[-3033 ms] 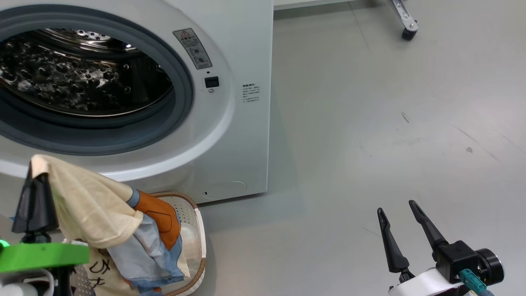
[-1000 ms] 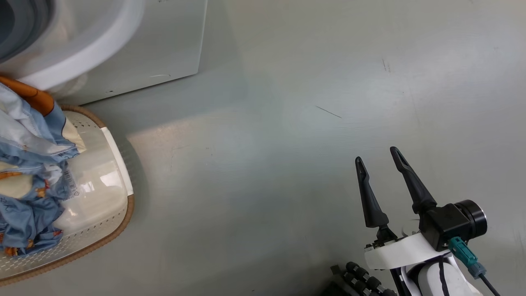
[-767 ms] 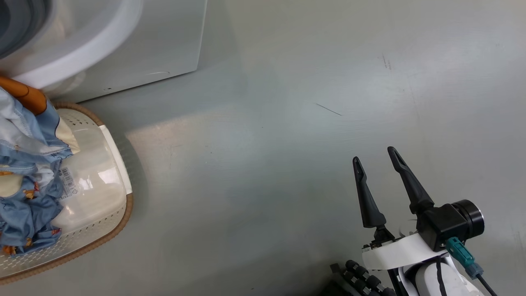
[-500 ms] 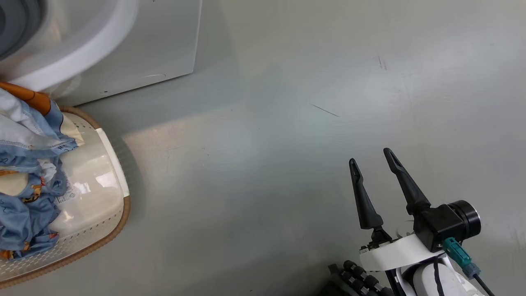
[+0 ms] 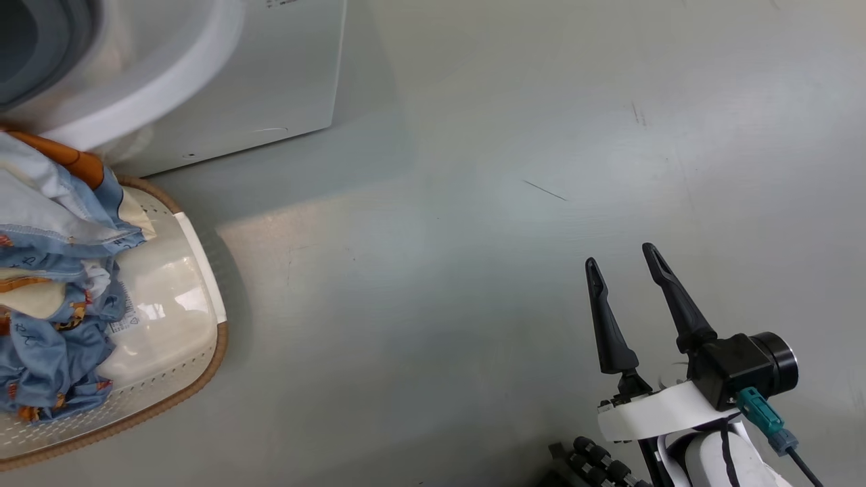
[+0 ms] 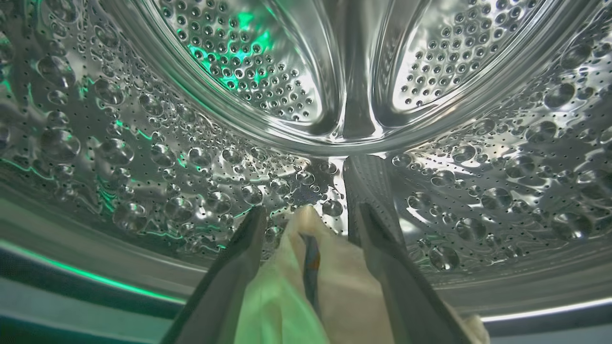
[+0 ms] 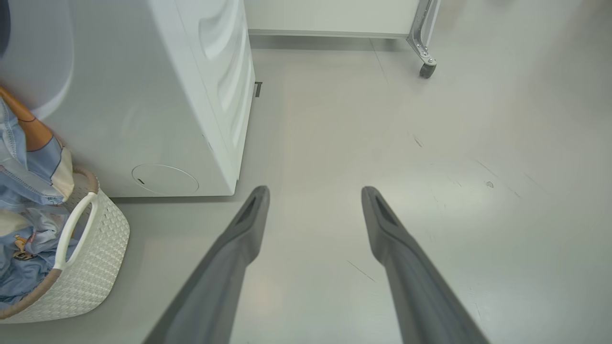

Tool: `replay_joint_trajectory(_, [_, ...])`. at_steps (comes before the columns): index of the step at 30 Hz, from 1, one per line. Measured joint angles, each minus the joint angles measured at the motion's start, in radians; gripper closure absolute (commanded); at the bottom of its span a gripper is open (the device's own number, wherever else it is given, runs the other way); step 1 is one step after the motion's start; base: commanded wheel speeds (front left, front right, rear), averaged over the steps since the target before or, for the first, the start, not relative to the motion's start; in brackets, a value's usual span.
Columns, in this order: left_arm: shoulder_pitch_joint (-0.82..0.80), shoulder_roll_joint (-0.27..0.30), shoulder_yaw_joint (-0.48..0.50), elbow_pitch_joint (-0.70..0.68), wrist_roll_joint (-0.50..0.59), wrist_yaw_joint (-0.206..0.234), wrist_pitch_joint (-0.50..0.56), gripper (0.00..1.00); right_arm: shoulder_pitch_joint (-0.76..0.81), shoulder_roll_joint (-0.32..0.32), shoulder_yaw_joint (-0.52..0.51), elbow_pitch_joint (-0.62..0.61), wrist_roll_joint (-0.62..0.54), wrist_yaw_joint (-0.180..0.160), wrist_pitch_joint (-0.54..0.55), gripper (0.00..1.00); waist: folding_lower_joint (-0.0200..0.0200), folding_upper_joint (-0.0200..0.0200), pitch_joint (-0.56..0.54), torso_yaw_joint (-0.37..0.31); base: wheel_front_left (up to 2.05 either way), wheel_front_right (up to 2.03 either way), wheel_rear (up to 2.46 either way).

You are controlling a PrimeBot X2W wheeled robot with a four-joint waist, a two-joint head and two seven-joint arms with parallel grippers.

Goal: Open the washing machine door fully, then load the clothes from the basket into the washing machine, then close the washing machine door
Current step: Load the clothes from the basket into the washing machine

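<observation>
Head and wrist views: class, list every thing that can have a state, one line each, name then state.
washing machine, open at the front.
drum, left end effector reaching inside.
left end effector, open, cream piece between its fingers.
right end effector, open, empty.
basket, upright, holding clothes.

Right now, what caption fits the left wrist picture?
Spread fingers, a cream cloth between them, deep inside the shiny drum.
</observation>
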Motion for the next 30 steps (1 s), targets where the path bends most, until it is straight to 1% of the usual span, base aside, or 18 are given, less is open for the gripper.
replay_joint_trajectory(9, [0.001,-0.082,-0.014,0.058,-0.001,0.022,-0.020,0.00,-0.035,0.000,-0.005,0.014,0.007,0.000,0.000,0.00,0.0000,0.0000,-0.038,0.046,0.00,0.00,0.00])
replay_joint_trajectory(17, [0.014,-0.150,-0.010,0.057,-0.020,0.027,-0.055,0.00,-0.035,-0.001,-0.026,0.021,0.003,0.000,0.000,0.00,0.0000,0.0000,-0.064,0.104,0.00,0.00,0.00])
replay_joint_trajectory(20, [0.037,-0.178,-0.013,0.039,-0.029,0.026,-0.070,0.00,-0.036,-0.002,-0.039,0.024,-0.005,0.000,0.000,0.00,0.0000,0.0000,-0.069,0.128,0.00,0.00,0.00])
replay_joint_trajectory(26, [0.088,-0.239,-0.028,-0.006,-0.049,0.006,-0.084,0.00,-0.046,-0.006,-0.070,0.023,-0.020,0.000,0.000,0.00,0.0000,0.0000,-0.070,0.180,0.00,0.00,0.00])
replay_joint_trajectory(30, [0.135,-0.263,-0.033,-0.046,-0.067,-0.003,-0.106,0.00,-0.065,-0.013,-0.086,0.019,-0.032,0.000,0.000,0.00,0.0000,0.0000,-0.063,0.217,0.00,0.00,0.00])
